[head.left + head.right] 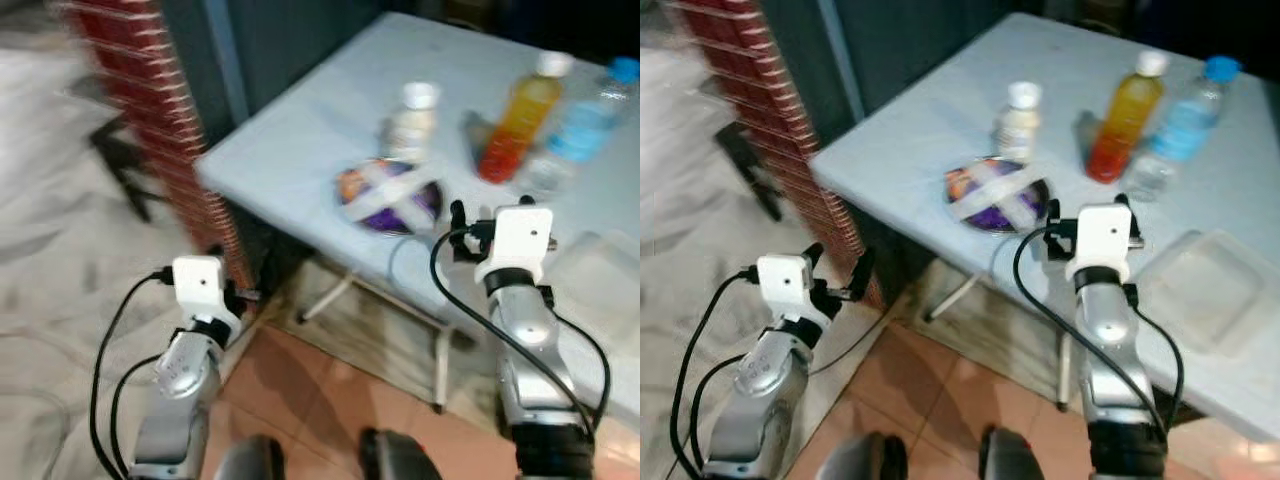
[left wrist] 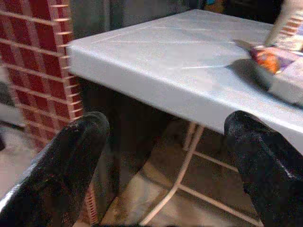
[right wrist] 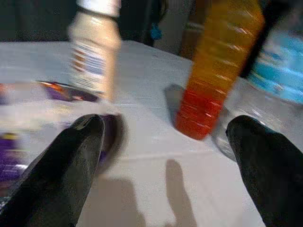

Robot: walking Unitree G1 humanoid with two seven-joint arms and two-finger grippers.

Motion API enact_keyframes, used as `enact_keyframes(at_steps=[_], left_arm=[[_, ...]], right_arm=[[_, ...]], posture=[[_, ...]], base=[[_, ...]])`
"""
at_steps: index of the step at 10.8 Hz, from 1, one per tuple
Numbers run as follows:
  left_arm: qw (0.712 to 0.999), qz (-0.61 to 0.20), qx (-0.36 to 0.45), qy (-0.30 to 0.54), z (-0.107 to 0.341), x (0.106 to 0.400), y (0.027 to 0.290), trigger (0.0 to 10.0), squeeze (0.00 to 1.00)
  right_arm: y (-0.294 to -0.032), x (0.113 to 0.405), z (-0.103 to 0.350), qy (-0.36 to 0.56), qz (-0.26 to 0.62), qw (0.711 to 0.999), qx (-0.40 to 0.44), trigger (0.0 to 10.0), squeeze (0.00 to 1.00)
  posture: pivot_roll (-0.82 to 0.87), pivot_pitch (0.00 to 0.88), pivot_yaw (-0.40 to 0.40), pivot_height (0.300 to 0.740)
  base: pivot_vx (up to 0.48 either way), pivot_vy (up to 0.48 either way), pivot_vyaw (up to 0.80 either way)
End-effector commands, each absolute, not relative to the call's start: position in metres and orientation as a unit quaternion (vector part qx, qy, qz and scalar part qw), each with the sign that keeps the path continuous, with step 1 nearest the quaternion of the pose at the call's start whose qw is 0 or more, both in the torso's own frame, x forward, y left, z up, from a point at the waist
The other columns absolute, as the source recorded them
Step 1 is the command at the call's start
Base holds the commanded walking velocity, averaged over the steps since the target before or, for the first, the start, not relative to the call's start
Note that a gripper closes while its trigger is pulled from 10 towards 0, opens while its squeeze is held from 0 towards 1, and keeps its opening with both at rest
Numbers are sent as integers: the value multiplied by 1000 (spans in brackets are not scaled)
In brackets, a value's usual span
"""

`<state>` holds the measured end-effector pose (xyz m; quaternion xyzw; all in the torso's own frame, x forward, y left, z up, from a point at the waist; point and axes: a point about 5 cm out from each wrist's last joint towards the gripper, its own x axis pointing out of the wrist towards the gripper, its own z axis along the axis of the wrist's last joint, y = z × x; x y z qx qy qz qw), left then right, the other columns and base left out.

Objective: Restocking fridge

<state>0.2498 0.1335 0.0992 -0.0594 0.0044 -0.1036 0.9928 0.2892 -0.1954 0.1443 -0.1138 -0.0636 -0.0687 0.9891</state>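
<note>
Right gripper [image 3: 165, 165]: fingers spread wide, empty, at the white folding table's [image 1: 920, 130] near edge, right of frame centre.
Left gripper [image 2: 165, 161]: fingers apart, empty, low beside the table corner, lower left.
Orange juice bottle [image 1: 1123, 116]: upright, upper right.
Neighbours: white-capped cream bottle [image 1: 1016, 120], blue-capped clear water bottle [image 1: 1185, 120], purple snack packet [image 1: 995, 195].

Both silver arms raised forward, elbows bent. Left gripper [image 1: 835, 272] low, below surface [image 1: 930, 120] edge, jaws spread wide, holding nothing. Right gripper [image 1: 1090, 213] higher, at surface's near edge, jaws spread wide, nothing between them.
</note>
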Motion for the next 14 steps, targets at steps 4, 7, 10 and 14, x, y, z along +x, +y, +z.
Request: enact_keyframes(at_steps=[4, 7, 10, 14], left_arm=[[994, -104, -35, 9, 100, 247, 136, 10000, 0], [994, -105, -30, 11, 100, 246, 136, 10000, 0], [994, -108, -31, 10, 101, 247, 136, 10000, 0], [994, -105, -24, 9, 102, 248, 136, 10000, 0]], right_arm=[[-204, 301, 143, -46, -91, 990, -101, 10000, 0], [-218, 303, 141, -37, -141, 983, -110, 10000, 0], [-228, 312, 143, -30, -144, 984, -99, 10000, 0], [-239, 337, 164, -52, -134, 987, -75, 10000, 0]], posture=[[6, 161, 38, 740], [12, 164, 39, 740], [16, 167, 38, 740], [31, 170, 36, 740]], base=[[0, 71, 0], [0, 0, 0], [0, 0, 0], [0, 0, 0]])
